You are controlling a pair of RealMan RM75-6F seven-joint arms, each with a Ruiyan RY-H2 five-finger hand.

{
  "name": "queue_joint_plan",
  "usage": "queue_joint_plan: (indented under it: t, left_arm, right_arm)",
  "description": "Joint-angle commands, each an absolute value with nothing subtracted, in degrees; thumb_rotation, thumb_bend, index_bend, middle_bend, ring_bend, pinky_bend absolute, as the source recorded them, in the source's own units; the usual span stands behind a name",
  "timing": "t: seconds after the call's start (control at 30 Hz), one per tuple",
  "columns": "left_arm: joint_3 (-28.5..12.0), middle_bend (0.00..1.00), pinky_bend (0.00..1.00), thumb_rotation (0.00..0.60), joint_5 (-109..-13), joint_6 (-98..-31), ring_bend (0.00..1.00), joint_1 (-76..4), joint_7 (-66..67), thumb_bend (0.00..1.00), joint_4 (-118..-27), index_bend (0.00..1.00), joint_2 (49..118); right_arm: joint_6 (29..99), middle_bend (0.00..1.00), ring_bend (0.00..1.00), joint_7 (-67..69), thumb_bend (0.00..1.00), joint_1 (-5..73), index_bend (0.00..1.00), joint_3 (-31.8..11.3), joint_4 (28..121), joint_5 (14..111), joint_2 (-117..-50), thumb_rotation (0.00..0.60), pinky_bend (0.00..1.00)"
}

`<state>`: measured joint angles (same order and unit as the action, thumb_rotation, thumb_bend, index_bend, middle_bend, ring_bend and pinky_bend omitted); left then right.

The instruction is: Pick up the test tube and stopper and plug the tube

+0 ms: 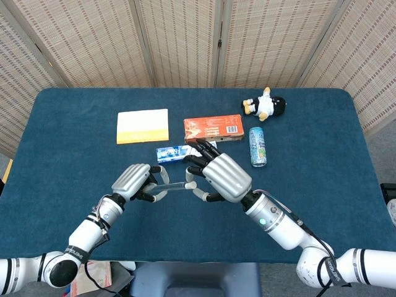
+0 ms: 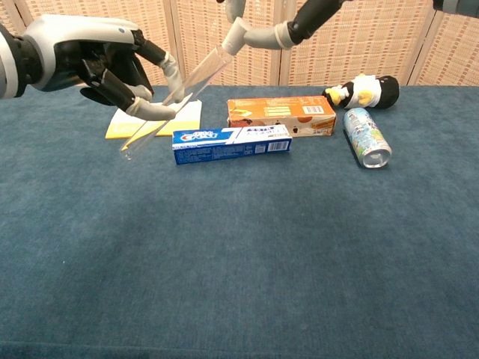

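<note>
My left hand (image 1: 135, 180) (image 2: 99, 62) grips a clear test tube (image 1: 171, 185) (image 2: 174, 97) above the blue table. In the chest view the tube slants, open mouth up and to the right. My right hand (image 1: 218, 177) (image 2: 305, 16) pinches a pale stopper (image 1: 190, 184) (image 2: 236, 34) at its fingertips. The stopper sits right at the tube's mouth and seems to touch the rim. How far in it sits cannot be told. In the chest view only the fingers of the right hand show, at the top edge.
Behind the hands lie a blue toothpaste box (image 1: 176, 153) (image 2: 230, 143), an orange box (image 1: 213, 128), a yellow pad (image 1: 143, 125), a can (image 1: 257, 146) and a penguin plush (image 1: 266, 105). A folding screen stands beyond the table's far edge.
</note>
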<state>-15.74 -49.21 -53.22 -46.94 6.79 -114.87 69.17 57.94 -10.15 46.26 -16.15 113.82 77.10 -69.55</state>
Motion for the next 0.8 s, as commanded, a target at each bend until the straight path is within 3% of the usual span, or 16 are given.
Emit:
queue_joint_plan:
  t: [0.03,0.8]
  left_arm:
    - [-15.7,1.00,1.00,0.600,-49.2,-53.3,1.00,-47.0,6.6,0.33,-115.0,0.62,69.1]
    - [-15.1,1.00,1.00,0.600,-48.3,-53.9,1.00,-48.3,6.9,0.33,-115.5,0.62,69.0]
  right_arm:
    - [58.0,0.26,0.00,-10.3,0.54,46.4,0.70,-16.1,113.8,76.9,-69.6,0.600,0.00]
    - [57.7,0.26,0.00,-10.9,0.54,47.7,0.70,-15.9,113.0,75.7,-70.6,0.600,0.00]
